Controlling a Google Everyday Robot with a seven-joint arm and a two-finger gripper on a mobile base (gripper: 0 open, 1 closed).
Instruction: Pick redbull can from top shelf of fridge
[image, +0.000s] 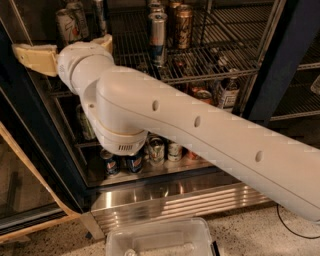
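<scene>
White arm (200, 125) crosses the fridge (175, 200), gripper (35, 59) at its frame.

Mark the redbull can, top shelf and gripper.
redbull can (157, 40): camera view, mid body.
top shelf (220, 50): camera view, bare rods at right.
gripper (62, 50): camera view, upper left, left of the redbull can; point on its base.

We see redbull can (157, 39) silver above, blue below. Right of it, gold-brown can (183, 25). Well left of it, pale can (67, 25) with reddish marks. Gripper (35, 57) tan, lower left of redbull can. Arm (200, 130) off-white. Top shelf (240, 55) silver wire. Fridge (290, 50) frame dark, base ribbed steel.
</scene>
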